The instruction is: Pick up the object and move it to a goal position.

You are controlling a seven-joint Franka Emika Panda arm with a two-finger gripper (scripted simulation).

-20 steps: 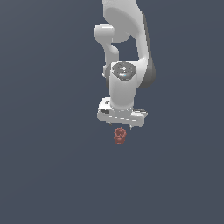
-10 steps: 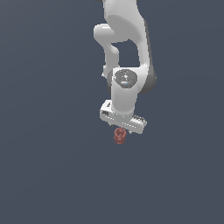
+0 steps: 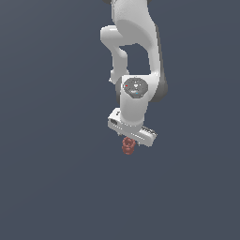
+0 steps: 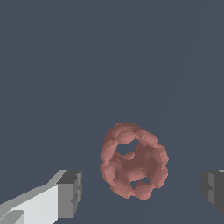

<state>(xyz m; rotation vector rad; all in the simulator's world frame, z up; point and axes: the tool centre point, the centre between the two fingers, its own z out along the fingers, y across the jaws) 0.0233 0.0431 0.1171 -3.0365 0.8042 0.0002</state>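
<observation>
The object point(image 3: 128, 146) is a small dark-red lumpy thing like stacked rings, lying on the flat dark grey surface. In the exterior view the white gripper point(image 3: 131, 140) hangs right above it but its top still shows. In the wrist view the object point(image 4: 133, 160) lies between the two grey fingertips point(image 4: 69, 193), with a clear gap on each side. The gripper point(image 4: 141, 190) is open and touches nothing; the object is much narrower than the opening.
The white arm point(image 3: 135, 42) rises from the hand toward the top of the exterior view. The dark grey surface point(image 3: 51, 178) spreads all around, and no other object shows on it.
The hand has come down a little toward the object and turned, so its bar now slants. The object has not moved.
</observation>
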